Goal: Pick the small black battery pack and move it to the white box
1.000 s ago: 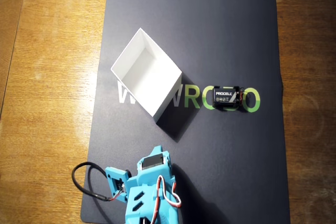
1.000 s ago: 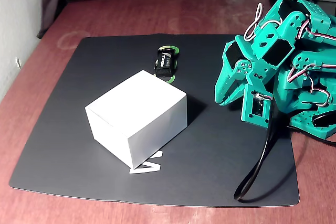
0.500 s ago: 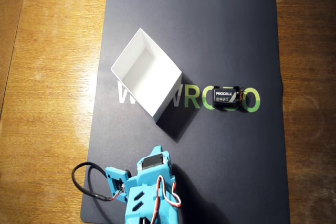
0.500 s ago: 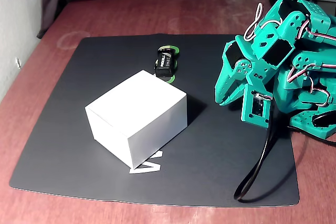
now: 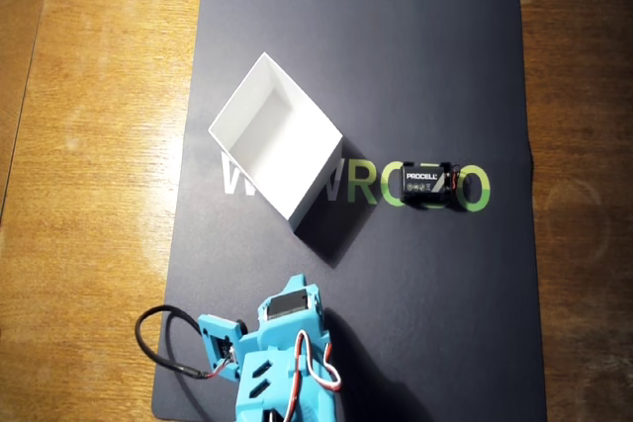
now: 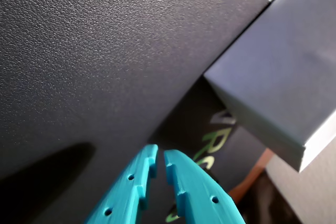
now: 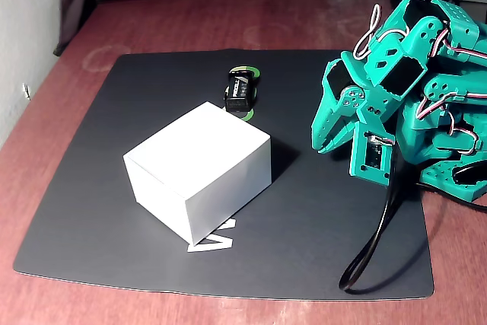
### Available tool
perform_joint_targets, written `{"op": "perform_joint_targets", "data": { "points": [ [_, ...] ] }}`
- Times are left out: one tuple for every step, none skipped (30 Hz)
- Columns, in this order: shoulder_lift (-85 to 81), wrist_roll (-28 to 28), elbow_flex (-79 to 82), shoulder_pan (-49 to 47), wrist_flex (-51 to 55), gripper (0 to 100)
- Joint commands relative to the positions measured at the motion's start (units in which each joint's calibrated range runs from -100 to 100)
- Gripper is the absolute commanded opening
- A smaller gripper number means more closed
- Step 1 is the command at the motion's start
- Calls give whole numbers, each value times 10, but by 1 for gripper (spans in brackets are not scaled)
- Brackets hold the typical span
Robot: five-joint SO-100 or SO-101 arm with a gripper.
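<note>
The small black battery pack (image 5: pixel 431 185) with white PROCELL lettering lies flat on the green letters of the dark mat, right of the white box (image 5: pixel 277 140) in the overhead view. In the fixed view the battery pack (image 7: pixel 240 90) sits just behind the white box (image 7: pixel 198 169). My gripper (image 7: pixel 323 146) hangs low over the mat, right of the box and well apart from the battery. Seen from the wrist, the gripper (image 6: pixel 159 155) is shut with nothing between its teal fingers (image 6: pixel 131 187). One wall of the box (image 6: pixel 283 87) fills the wrist view's right side.
The dark mat (image 5: pixel 396 46) lies on a wooden table (image 5: pixel 89 145). My blue arm (image 5: pixel 282 363) sits at the overhead view's bottom edge, with a black cable (image 5: pixel 148 343) looping left. In the fixed view that cable (image 7: pixel 373 256) curls on the mat's right side.
</note>
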Motion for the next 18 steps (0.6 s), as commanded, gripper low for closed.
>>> {"op": "perform_joint_targets", "data": {
  "points": [
    [0, 1, -2, -6, 1, 1],
    [0, 1, -2, -6, 1, 1],
    [0, 1, -2, -6, 1, 1],
    [0, 1, -2, -6, 1, 1],
    [0, 1, -2, -6, 1, 1],
    [0, 1, -2, -6, 1, 1],
    [0, 1, -2, -6, 1, 1],
    [0, 1, -2, -6, 1, 1],
    [0, 1, -2, -6, 1, 1],
    [0, 1, -2, -6, 1, 1],
    [0, 1, -2, -6, 1, 1],
    [0, 1, -2, -6, 1, 1],
    [0, 1, -2, -6, 1, 1],
    [0, 1, -2, -6, 1, 1],
    [0, 1, -2, -6, 1, 1],
    [0, 4, -2, -7, 1, 1],
    [0, 4, -2, -7, 1, 1],
    [0, 2, -2, -7, 1, 1]
  ]
}}
